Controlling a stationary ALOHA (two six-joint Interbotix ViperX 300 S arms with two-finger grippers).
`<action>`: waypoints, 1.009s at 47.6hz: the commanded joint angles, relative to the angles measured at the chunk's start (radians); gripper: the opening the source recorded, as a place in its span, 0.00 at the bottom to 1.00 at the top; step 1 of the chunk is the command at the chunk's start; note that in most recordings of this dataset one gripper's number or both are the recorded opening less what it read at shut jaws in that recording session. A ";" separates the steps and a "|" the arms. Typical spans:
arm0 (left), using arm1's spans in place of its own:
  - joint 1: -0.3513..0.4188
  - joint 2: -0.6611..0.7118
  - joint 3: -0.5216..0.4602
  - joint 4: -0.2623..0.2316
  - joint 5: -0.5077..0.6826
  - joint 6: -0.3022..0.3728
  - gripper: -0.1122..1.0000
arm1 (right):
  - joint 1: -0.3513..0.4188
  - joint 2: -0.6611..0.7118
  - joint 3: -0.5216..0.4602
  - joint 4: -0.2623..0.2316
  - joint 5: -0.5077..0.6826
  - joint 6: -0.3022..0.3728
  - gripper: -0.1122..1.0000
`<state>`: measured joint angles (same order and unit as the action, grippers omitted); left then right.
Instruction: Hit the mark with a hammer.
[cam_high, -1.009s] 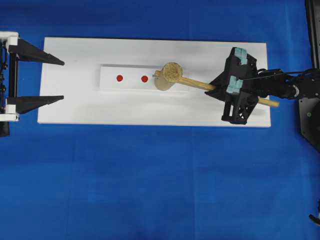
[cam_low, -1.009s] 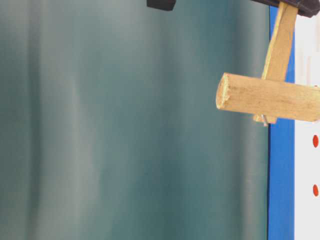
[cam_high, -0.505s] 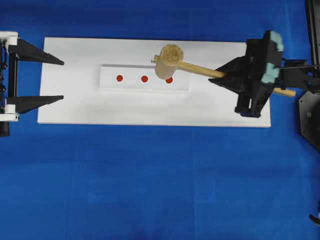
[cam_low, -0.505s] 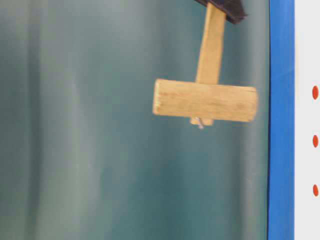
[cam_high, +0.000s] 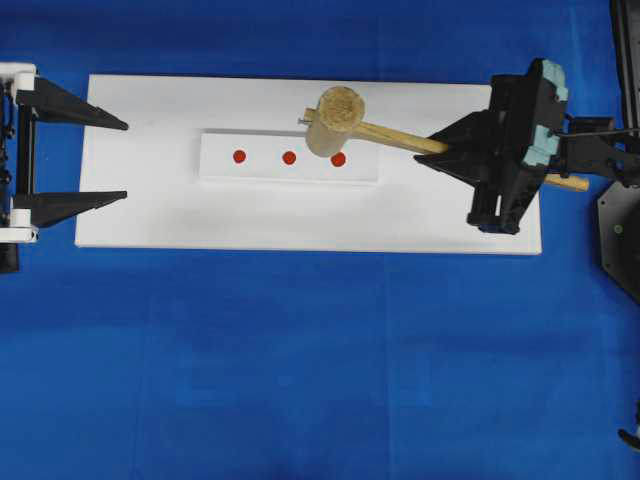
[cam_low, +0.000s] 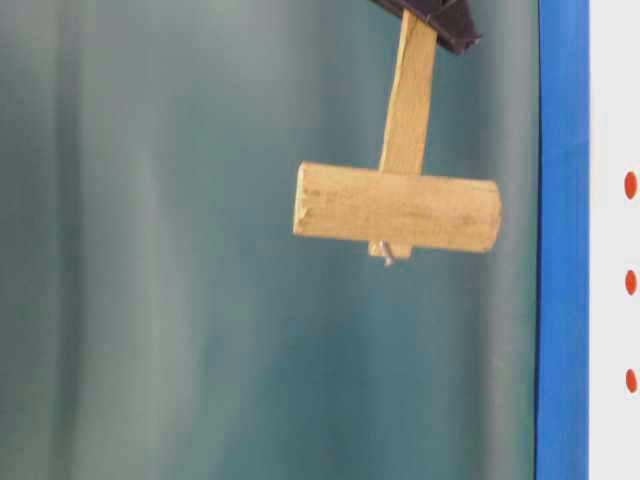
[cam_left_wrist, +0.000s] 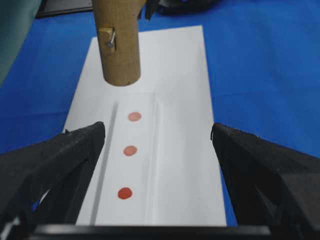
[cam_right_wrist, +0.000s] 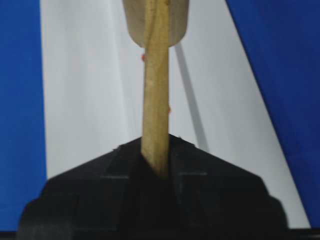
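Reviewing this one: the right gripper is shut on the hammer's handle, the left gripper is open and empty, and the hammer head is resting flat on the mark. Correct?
Not quite. The hammer head is in the air, clear of the mark, as the table-level view shows. The right gripper is shut on the handle, and the left gripper is open and empty.

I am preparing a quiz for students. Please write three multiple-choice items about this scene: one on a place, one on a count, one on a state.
1. Where is the light-brown wooden mallet?
A. lifted above the white rectangular block
B. lying on the blue cloth
C. beside the left gripper

2. How many red round dots are on the block?
A. two
B. three
C. four

3. How is the right gripper?
A. open, empty
B. shut on the mallet handle
C. out of view

Key: 1 A, the table-level view shows it in the air; 2 B, the overhead view shows a row of three; 3 B, its jaws clamp the handle.
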<state>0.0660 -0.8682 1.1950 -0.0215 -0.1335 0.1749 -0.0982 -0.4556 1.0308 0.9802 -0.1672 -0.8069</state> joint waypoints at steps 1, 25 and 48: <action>0.000 0.003 -0.012 -0.002 -0.011 -0.002 0.87 | 0.002 0.017 -0.051 -0.008 0.005 -0.003 0.10; 0.000 0.008 -0.012 -0.002 -0.011 0.000 0.87 | 0.020 0.272 -0.296 -0.041 0.054 -0.003 0.10; 0.000 0.025 -0.012 -0.002 -0.015 -0.003 0.87 | 0.040 0.336 -0.368 -0.055 0.078 -0.003 0.10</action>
<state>0.0644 -0.8560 1.1950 -0.0215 -0.1365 0.1749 -0.0568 -0.1058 0.6918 0.9281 -0.0844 -0.8069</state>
